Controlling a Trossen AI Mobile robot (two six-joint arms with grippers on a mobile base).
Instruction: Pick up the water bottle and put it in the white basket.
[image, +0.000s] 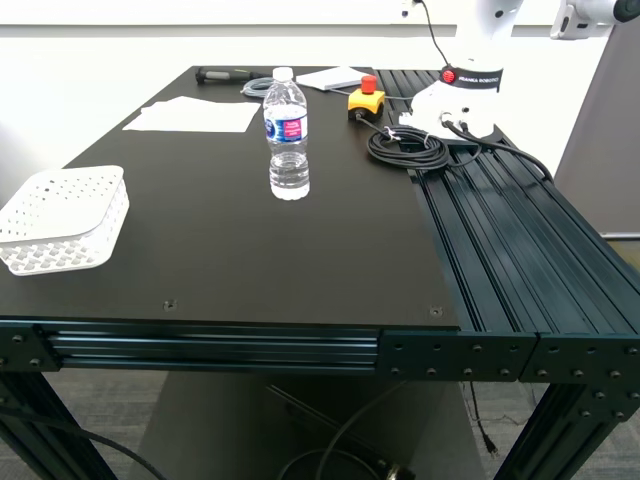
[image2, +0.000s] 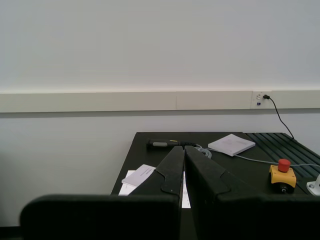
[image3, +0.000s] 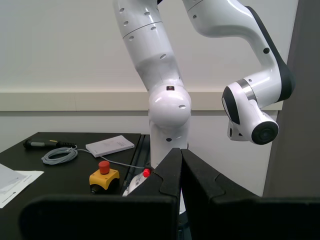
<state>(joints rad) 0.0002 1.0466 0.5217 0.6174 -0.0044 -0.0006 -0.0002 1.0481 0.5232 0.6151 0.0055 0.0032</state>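
Clear plastic, the water bottle (image: 287, 133) stands upright mid-desk (image: 230, 250), well apart from the white basket (image: 62, 218) at the exterior view's left — nothing grasped yet, my first tool (image2: 183, 150) and second tool (image3: 180, 151) both closed, so one must open and reach.

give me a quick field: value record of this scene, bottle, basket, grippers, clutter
water bottle: upright, cap on, mid table, untouched
white basket: near the table edge at the exterior view's left, nothing seen in it, apart from the bottle
my first gripper: shut, holding nothing, off the table
my second gripper: shut, holding nothing
clutter: yellow stop button, coiled black cable, papers at the far side
other robot: white arm based at the far corner
task status: not begun
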